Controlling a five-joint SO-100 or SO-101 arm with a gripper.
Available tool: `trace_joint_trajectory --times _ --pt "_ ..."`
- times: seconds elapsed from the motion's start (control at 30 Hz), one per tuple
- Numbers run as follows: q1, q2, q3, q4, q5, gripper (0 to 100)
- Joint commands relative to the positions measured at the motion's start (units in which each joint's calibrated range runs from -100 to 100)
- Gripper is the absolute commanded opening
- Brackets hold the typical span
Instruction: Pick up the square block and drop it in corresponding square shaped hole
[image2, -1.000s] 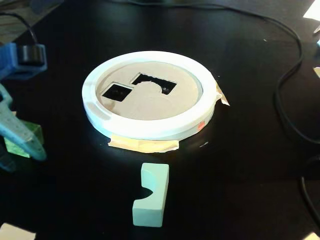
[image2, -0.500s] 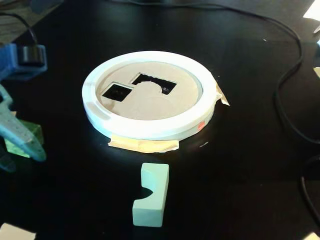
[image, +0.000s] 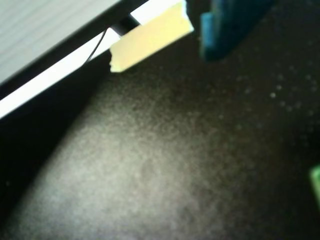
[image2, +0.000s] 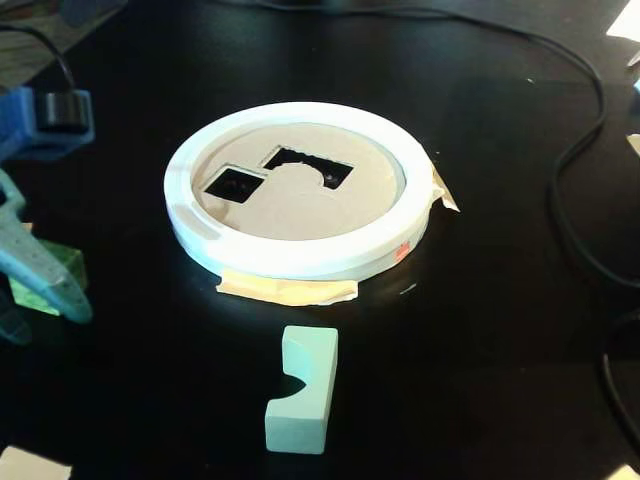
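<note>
The square block is probably the green block (image2: 48, 278) at the left edge of the fixed view, on the black table (image2: 480, 330), partly hidden behind the light-blue tool (image2: 45, 275). The tool is open, not gripping the block. The white sorter ring (image2: 300, 255), taped down with masking tape (image2: 288, 291) to prevent shifting, presents its square hole (image2: 233, 183) upward. A notched mint block (image2: 300, 390) lies near the ring's front.
</note>
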Motion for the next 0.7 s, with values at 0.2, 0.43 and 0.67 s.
trace_joint_trajectory --times 0.2,0.43,0.67 --pt "0.67 -0.15 -0.41 -1.42 -0.05 77" --pt "0.55 0.84 -3.41 -0.21 -0.05 77" --pt "-1.33 1.02 -11.25 1.29 0.24 77"
